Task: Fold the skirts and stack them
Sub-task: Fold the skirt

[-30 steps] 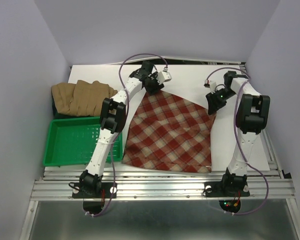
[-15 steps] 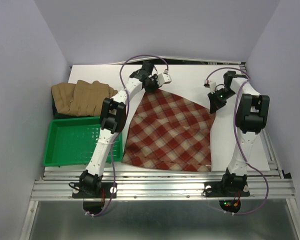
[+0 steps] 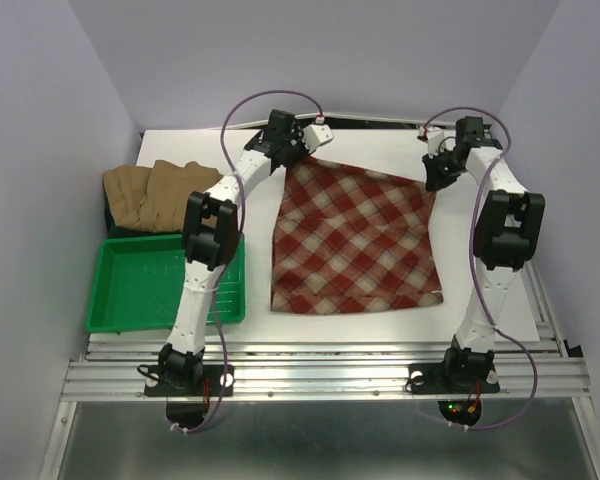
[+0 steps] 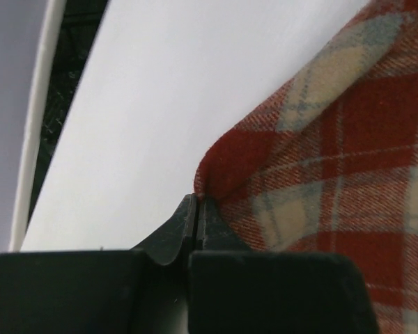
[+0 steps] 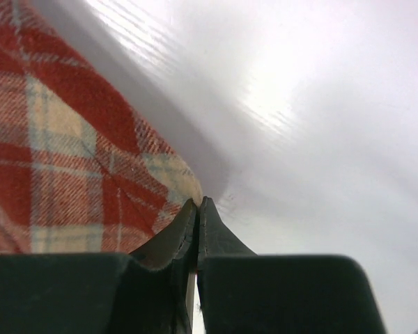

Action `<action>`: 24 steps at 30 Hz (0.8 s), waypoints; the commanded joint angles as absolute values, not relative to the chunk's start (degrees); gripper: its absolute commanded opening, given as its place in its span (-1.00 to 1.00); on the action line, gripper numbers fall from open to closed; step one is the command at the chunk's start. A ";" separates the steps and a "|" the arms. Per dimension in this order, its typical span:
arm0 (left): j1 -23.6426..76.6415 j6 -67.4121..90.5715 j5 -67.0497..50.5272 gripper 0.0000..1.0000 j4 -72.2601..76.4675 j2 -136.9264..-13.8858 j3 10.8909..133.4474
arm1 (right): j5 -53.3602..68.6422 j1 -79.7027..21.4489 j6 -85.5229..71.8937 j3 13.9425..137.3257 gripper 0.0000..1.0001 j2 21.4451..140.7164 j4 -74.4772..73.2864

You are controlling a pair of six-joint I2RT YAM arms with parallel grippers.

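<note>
While the left fingers point(image 4: 168, 240) pinch the plaid skirt point(image 3: 355, 240) at its far corner on the side of the green tray point(image 3: 145, 285), the right fingers point(image 5: 219, 240) pinch the other far corner. Rest of it's spread on the counter point(image 3: 360, 330) just right of the tray, tan skirts point(image 3: 165, 190) piled behind the tray.

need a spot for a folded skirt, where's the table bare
Bare table runs along the far edge behind the plaid skirt, and in a thin strip before its near hem. The green tray is empty. Crowded: far left with the tan skirts, and the skirt's far corners, pinched by the left gripper and right gripper.
</note>
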State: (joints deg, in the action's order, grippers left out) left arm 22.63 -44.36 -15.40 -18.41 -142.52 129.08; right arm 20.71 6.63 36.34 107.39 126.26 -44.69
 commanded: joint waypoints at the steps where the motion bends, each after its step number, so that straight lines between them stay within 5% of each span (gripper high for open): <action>1: 21.88 -42.19 -12.83 -1.00 -6.10 -127.55 119.74 | 19.51 6.86 36.56 109.08 -0.99 117.97 -39.20; 10: 23.64 -46.22 -18.81 -1.00 -5.00 -105.40 87.13 | 23.81 6.86 51.58 80.89 -0.99 98.81 -34.72; 17: 26.72 -51.24 -27.06 -0.16 -14.58 -93.10 65.78 | 24.52 3.88 61.60 55.40 -0.99 84.66 -27.61; 24: 28.83 -47.29 -22.86 0.16 -10.64 -84.55 58.54 | 22.33 -0.79 63.37 39.64 -0.99 75.94 -19.96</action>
State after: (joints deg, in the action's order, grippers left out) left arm 28.23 -48.71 -23.53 -14.35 -91.35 58.83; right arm 23.11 0.62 60.75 43.55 79.31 -27.90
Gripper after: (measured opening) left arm 0.570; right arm 0.035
